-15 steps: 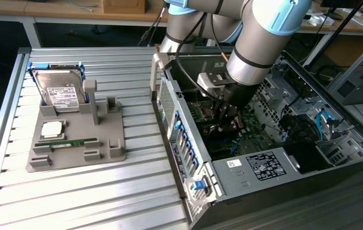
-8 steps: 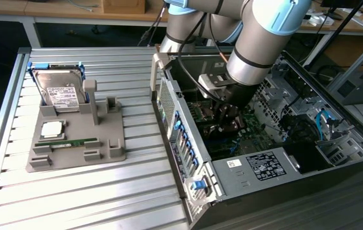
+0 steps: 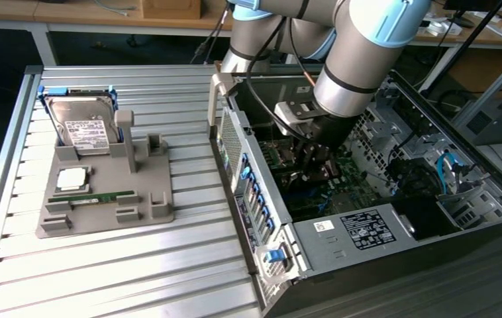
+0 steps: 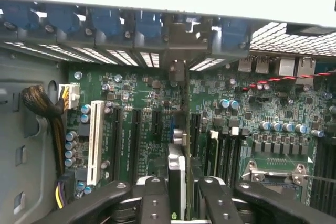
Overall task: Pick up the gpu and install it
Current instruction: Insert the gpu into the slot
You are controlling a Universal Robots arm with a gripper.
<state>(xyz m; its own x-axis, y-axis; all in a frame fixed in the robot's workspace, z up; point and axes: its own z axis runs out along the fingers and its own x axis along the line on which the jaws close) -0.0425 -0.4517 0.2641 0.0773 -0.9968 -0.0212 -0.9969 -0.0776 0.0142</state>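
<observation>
Jaws tight around the gpu [image 4: 177, 174] inside the open case [image 3: 326, 248] on a slatted table [image 3: 100, 275].

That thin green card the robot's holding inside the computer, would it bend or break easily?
The thin dark-green circuit card looks stiff: it stands straight, edge-on, between the black fingers. Probably light, being so thin. Likely delicate: a bare board with no casing.

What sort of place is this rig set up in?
Probably a robotics lab bench for PC assembly: an open computer case, a slatted metal table with a grey fixture holding a hard drive, and the gripper holding the gpu at the motherboard.
</observation>
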